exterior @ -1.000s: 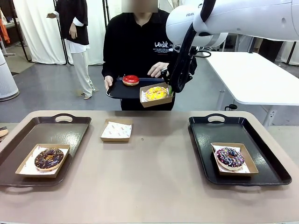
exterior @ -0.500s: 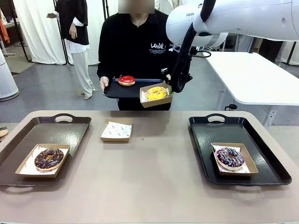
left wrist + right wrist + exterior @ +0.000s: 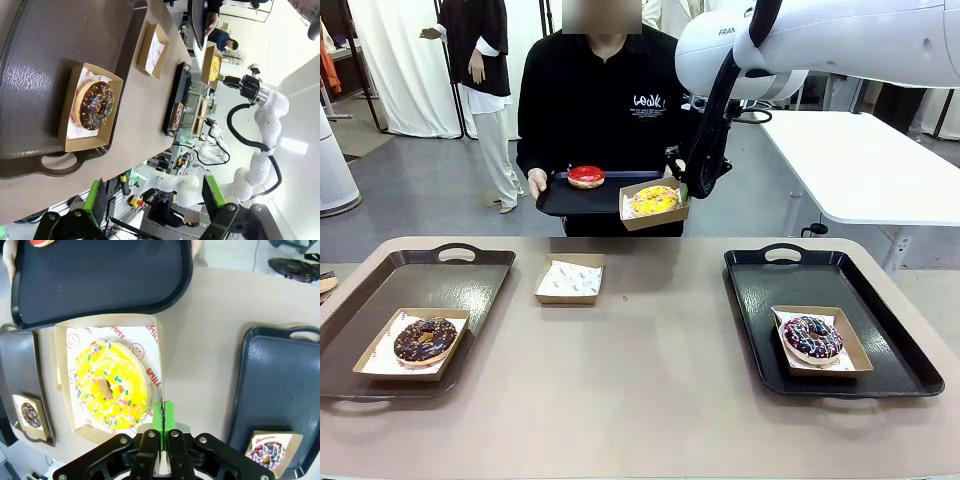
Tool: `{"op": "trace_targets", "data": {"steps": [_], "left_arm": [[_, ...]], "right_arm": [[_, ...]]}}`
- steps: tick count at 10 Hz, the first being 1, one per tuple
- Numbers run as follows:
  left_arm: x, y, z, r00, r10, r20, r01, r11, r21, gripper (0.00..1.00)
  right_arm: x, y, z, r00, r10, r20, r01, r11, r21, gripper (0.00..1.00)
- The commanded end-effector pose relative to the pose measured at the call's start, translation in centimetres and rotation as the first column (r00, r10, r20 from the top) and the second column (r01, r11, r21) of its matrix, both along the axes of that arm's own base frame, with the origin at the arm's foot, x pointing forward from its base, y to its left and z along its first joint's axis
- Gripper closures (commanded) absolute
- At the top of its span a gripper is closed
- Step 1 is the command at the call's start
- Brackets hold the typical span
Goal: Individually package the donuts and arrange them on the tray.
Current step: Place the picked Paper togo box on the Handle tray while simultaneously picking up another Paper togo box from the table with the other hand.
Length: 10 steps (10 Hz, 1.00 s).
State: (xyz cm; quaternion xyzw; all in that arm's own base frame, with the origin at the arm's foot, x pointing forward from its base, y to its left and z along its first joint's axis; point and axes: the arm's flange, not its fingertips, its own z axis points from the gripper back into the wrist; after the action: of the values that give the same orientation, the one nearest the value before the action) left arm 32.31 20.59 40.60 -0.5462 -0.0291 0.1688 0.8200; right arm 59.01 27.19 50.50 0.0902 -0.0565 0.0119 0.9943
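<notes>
The right arm reaches across the far edge of a tan bench. Its jaws are closed tight on the rim of a cardboard box, holding it in the air. A yellow donut with coloured sprinkles lies in this box on printed paper. Just beside it, a person in black holds a dark tray by its ends, with a red donut near the tray's far edge.

On the bench, a left tray carries a chocolate donut in its own box. A right tray carries a purple donut with coloured sprinkles, also boxed. An empty box lined with paper sits on the bare bench between the two trays, nearer the left one.

The left arm's jaws stand wide apart off to the side of the left tray, their green pads gripping nothing.
</notes>
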Motion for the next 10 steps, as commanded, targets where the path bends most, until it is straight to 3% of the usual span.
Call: {"op": "trace_targets", "data": {"steps": [1, 2, 3, 6, 8, 10], "left_arm": [[-0.2, 0.1, 0.1, 1.000, 0.003, 0.003, -0.003, 1.000, -0.008, 0.00], [0.0, 0.0, 0.0, 1.000, 0.000, 0.000, 0.000, 1.000, 0.000, 0.00], [-0.9, -1.6, 1.9, 0.997, -0.034, 0.071, 0.030, 0.998, 0.056, 0.00], [-1.4, -7.6, 7.8, 0.981, -0.154, 0.121, 0.125, 0.967, 0.220, 0.00], [0.0, -13.0, 10.6, 0.974, -0.186, 0.128, 0.134, 0.931, 0.338, 0.00], [1.4, -20.1, 11.8, 0.963, -0.239, 0.124, 0.149, 0.856, 0.495, 0.00]], "right_arm": [[-0.2, -0.3, 0.0, 1.000, -0.003, 0.007, 0.003, 1.000, 0.001, 1.00], [0.0, 0.0, 0.0, 1.000, 0.000, 0.000, 0.000, 1.000, 0.000, 0.99], [-1.0, -2.0, 1.1, 1.000, 0.009, 0.030, -0.008, 0.999, -0.038, 0.99], [-4.5, -11.1, 3.2, 1.000, 0.024, -0.006, -0.025, 0.989, -0.147, 0.99], [-4.5, -16.9, 2.3, 0.999, 0.053, -0.005, -0.054, 0.994, -0.094, 0.99], [-4.3, -21.2, 0.1, 0.996, 0.079, 0.027, -0.077, 0.994, -0.074, 0.99]]}}
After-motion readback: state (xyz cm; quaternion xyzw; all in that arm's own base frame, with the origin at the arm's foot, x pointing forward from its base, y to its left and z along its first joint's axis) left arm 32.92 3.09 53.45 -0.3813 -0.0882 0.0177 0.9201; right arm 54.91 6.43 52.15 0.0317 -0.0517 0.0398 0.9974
